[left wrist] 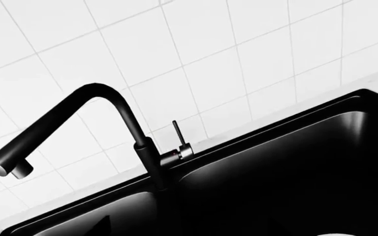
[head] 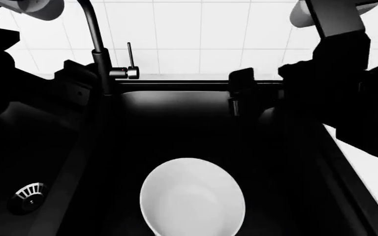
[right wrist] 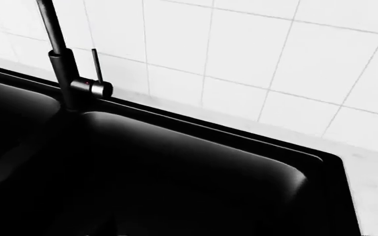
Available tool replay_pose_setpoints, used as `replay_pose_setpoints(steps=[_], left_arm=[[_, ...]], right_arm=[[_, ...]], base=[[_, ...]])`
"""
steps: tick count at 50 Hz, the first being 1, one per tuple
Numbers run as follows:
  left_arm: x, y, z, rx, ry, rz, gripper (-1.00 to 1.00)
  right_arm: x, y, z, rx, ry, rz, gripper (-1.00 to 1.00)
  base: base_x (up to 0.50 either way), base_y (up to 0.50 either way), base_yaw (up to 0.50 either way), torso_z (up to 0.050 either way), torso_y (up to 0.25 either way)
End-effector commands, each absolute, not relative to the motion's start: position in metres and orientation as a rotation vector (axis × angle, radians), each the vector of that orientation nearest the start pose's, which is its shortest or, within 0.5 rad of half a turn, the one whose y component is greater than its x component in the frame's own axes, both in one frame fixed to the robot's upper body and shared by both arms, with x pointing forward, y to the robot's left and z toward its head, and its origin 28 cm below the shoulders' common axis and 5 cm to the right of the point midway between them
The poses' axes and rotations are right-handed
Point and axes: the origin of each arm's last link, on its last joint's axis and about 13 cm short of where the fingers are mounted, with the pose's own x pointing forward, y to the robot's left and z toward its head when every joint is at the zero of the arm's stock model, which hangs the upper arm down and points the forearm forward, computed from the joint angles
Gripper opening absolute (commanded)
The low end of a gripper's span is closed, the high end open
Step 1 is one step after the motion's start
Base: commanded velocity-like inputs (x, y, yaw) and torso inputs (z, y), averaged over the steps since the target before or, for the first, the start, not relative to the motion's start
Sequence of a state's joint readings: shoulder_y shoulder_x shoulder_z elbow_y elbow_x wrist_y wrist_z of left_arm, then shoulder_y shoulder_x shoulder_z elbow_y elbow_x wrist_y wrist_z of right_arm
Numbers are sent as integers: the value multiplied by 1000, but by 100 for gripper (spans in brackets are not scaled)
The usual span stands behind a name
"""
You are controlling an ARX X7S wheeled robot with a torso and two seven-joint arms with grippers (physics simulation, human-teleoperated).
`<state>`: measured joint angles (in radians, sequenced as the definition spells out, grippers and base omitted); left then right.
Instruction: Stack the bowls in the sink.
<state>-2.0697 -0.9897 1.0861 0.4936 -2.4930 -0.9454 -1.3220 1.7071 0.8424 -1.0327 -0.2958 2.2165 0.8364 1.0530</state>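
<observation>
While both arms are hanging high over the sink (head: 175, 88), the nearest thing to me is sitting low in the right-hand basin: a glossy white bowl (head: 192, 199), upright and open to the ceiling, resting on the black floor toward the front of that basin. From the head view I am seeing only this one bowl clearly; whether a second is nested in it I cannot tell, and no other bowl is showing in the left basin, where just the round drain strainer (head: 28, 192) is catching light. A sliver of white at the edge of the left wrist view may be this bowl's rim.

Moving back, the right arm (head: 346, 83) is looming as a dark mass over the right rim and back corner of that basin, and I judge it the nearer of the two to the bowl, which is lying forward of it and below. The left arm (head: 18, 73) is hanging over the left basin, farther off across the divider. Neither set of fingers is showing distinctly, so I cannot tell whether they are released or clenched.

Farthest back, the slim black faucet (head: 100, 59) is rising at the divider against the white wall tiles (head: 222, 29).
</observation>
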Motion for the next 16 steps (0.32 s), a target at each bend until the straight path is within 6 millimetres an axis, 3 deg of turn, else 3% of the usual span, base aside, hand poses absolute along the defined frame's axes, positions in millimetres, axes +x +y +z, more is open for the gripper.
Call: replay_pose_setpoints(steps=[1, 16], left_arm=[[140, 231, 387, 341, 168, -164, 100], [137, 229, 390, 344, 157, -175, 100]], right_arm=[[190, -118, 380, -113, 231, 266, 100], [163, -129, 406, -104, 109, 223, 100]], base=[[0, 0, 0, 0, 0], [0, 0, 0, 0, 0]])
